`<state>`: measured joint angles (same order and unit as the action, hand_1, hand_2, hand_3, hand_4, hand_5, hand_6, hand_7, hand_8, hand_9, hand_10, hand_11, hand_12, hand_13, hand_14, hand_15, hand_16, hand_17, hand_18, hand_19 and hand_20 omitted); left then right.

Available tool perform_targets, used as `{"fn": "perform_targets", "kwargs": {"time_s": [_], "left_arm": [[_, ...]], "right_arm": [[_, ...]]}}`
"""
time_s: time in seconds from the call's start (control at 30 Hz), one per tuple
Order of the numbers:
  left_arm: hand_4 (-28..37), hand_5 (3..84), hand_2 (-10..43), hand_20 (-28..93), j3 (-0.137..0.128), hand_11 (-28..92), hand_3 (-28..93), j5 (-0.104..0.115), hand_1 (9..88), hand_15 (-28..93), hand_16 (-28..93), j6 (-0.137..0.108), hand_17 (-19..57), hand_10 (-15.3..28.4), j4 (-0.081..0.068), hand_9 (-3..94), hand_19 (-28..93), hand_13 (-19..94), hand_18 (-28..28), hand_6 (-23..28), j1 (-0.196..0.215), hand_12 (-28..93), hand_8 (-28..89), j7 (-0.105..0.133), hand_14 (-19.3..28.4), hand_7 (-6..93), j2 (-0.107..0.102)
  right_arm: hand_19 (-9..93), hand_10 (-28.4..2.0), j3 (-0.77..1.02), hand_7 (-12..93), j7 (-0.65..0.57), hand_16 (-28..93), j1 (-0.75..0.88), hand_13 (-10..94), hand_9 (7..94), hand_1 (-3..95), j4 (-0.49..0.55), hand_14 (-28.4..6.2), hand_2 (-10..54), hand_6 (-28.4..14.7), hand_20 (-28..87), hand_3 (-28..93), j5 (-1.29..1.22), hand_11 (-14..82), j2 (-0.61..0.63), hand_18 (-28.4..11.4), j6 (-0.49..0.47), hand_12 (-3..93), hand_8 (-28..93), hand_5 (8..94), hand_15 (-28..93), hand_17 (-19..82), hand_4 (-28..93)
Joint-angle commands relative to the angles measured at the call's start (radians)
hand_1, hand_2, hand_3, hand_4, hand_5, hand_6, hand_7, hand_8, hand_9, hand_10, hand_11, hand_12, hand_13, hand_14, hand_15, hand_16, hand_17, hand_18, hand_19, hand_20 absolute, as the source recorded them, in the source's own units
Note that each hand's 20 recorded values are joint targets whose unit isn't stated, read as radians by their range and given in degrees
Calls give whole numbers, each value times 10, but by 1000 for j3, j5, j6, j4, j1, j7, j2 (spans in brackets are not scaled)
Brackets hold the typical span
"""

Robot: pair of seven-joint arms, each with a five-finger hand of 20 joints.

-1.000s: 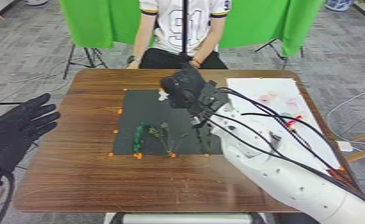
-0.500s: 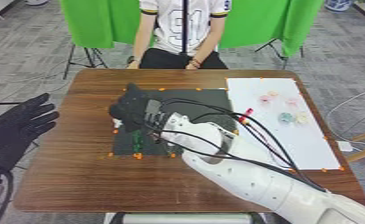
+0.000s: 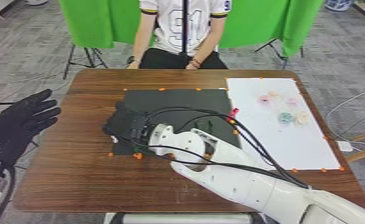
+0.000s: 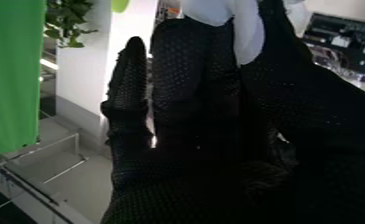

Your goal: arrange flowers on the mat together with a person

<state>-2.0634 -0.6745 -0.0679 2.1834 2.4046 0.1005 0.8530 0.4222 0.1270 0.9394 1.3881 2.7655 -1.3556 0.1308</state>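
Note:
In the head view, my right hand [image 3: 123,121] is over the left side of the dark mat [image 3: 168,100], its arm crossing the mat from the lower right. In the right wrist view, my right hand [image 4: 192,120] pinches a white flower [image 4: 248,32] between its thumb and fingers. Hand and arm cover much of the mat's near half, with the green stems there. Off the table's left edge, my left hand [image 3: 20,120] is held with its fingers straight and spread, touching nothing.
A white sheet [image 3: 294,147] lies right of the mat, bearing pale pink [image 3: 265,100], teal [image 3: 286,118] and cream flowers [image 3: 302,118]. A small red thing [image 3: 233,114] is near the mat's right edge. A person sits across the wooden table [image 3: 81,175], hands in the lap.
My right hand has swept left across the mat from its far middle, then come slightly nearer along its left side. My left hand has hardly moved.

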Motion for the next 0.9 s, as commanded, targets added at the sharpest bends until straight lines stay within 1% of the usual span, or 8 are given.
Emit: {"fn": "perform_targets", "kwargs": {"time_s": [0.03,0.27,0.3,0.5,0.57,0.67,0.83,0.9], "left_arm": [[-248,329,-26,125,6,174,694,3,256,256,43,-4,-81,124,-8,281,450,221,229,44,3,201,-77,-9,151,155,-4],[-248,329,-25,125,3,174,692,3,256,255,42,-9,-81,123,-5,281,449,221,228,45,12,201,-77,-10,150,155,0],[-247,329,-26,125,-1,174,693,3,256,256,42,-10,-81,123,-2,281,449,221,228,45,19,201,-77,-9,150,155,3],[-247,328,-25,125,0,173,693,2,256,257,43,-6,-81,123,-6,281,450,221,229,45,11,201,-77,-11,151,154,0],[-248,329,-25,125,-1,173,692,1,256,257,42,-7,-81,123,-5,281,450,221,229,45,12,201,-77,-11,151,154,1],[-247,328,-25,125,-5,175,694,0,256,256,42,-9,-81,123,-2,281,450,221,229,45,20,202,-76,-9,150,154,5],[-248,329,-25,125,-10,175,693,1,257,255,42,-13,-82,123,1,281,450,221,229,45,30,201,-77,-4,150,154,8],[-248,329,-26,125,-9,175,694,1,256,256,43,-11,-82,123,-1,281,450,221,229,45,26,201,-77,-6,150,154,9]], "right_arm": [[677,-40,2,501,-17,432,-18,641,823,523,-3,-41,-95,60,472,744,55,169,-15,-156,-61,511,-86,693,569,267,-283],[666,-44,1,484,-44,427,-31,611,774,510,13,-40,-95,60,471,742,78,146,-10,-156,-135,503,-80,628,569,248,-283],[664,-43,2,479,-42,424,-31,606,764,507,16,-40,-95,60,470,744,85,145,-12,-156,-141,502,-81,623,569,245,-283],[660,-45,4,431,-75,382,-41,578,722,474,47,-50,-95,46,470,743,67,153,-6,-157,-169,487,-66,582,603,231,-283],[660,-52,4,397,-83,332,-43,566,688,443,55,-56,-95,44,470,764,59,211,-4,-158,-172,439,-59,579,630,226,-283],[659,-56,2,373,-93,300,-49,557,669,427,66,-62,-95,43,471,779,51,243,2,-159,-182,413,-65,576,646,222,-283],[660,-62,-4,349,-101,286,-60,551,651,413,72,-64,-95,41,471,792,47,274,11,-161,-178,381,-99,572,653,219,-283],[660,-64,-1,342,-102,283,-60,551,643,409,73,-64,-95,42,471,798,47,280,11,-162,-185,371,-121,571,654,219,-283]]}}
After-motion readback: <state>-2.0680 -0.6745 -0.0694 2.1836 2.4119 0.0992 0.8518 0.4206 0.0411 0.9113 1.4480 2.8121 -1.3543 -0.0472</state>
